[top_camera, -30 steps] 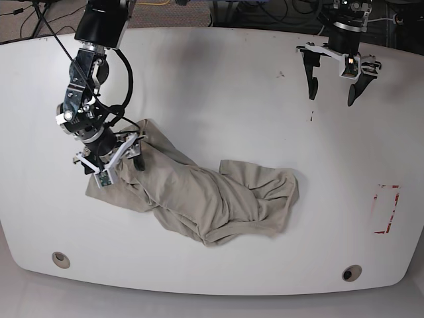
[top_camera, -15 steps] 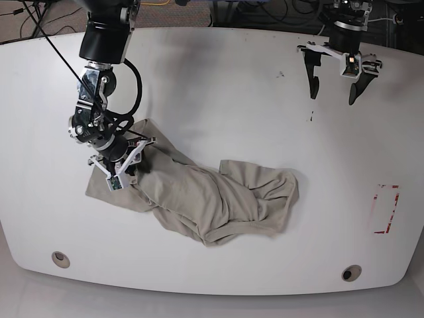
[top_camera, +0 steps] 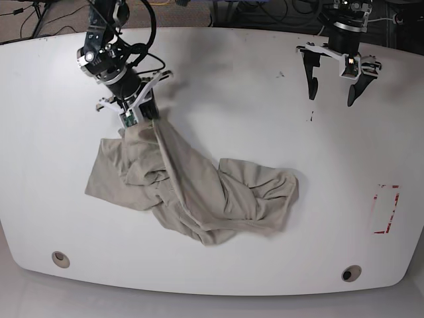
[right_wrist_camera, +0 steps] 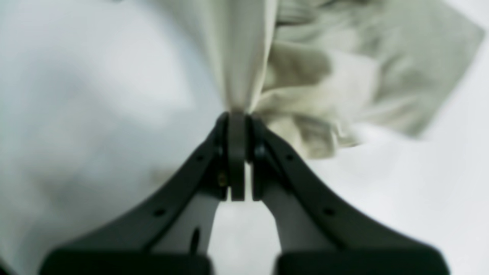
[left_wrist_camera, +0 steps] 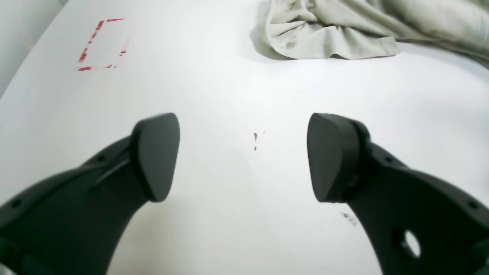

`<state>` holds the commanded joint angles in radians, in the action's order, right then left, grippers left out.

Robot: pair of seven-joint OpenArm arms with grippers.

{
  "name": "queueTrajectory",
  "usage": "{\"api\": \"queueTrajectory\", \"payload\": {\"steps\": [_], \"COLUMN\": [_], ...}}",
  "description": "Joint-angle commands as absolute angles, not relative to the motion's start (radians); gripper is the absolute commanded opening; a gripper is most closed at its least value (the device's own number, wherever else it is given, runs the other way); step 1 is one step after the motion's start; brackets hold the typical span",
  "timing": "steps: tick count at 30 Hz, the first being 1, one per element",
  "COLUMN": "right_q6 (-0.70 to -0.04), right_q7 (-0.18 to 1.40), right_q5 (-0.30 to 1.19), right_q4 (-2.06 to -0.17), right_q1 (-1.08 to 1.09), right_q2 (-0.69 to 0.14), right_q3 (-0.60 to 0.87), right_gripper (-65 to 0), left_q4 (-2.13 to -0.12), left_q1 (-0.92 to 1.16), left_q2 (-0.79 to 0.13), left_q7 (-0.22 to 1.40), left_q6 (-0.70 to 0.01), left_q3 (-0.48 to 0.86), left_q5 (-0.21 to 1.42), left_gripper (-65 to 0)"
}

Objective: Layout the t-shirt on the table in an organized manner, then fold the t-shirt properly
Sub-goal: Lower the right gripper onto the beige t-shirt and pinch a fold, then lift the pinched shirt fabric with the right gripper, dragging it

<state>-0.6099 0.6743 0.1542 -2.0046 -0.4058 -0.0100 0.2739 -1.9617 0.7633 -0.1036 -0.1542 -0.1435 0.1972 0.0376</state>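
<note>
On the far left of the base view, my right gripper hangs over the table with its wrist angled down and toward the middle, jaws pressed together on a pinch of the t-shirt. From that pinch a band of cloth runs taut down into the rest of the shirt, which lies crumpled across the table's middle-left, one flat corner spread out to the left. Through the right wrist camera I see the cloth bunched right at the closed tips, though the picture is blurred. My left gripper points straight down above bare table at the far right corner, jaws spread wide and holding nothing, well apart from the shirt. Near the right edge sits a red rectangle mark.
</note>
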Motion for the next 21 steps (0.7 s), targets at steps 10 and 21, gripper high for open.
{"api": "queueTrajectory", "payload": {"steps": [10, 21], "right_q6": [-0.611, -0.613], "right_q7": [0.671, 0.671], "right_q5": [0.153, 0.153], "right_q4": [-2.015, -2.029], "right_q1": [-0.532, -0.625], "right_q2": [0.021, 0.022], "right_q3": [0.272, 0.275], "right_gripper": [-62.9, -62.3], "left_q4": [-1.962, -1.962], "left_q1": [0.760, 0.728], "left_q2": [-0.105, -0.105], "left_q7": [-0.088, -0.074], "left_q6": [-0.143, -0.143], "left_q3": [0.197, 0.199], "left_q5": [0.038, 0.038], "left_gripper": [-15.7, -15.7]}}
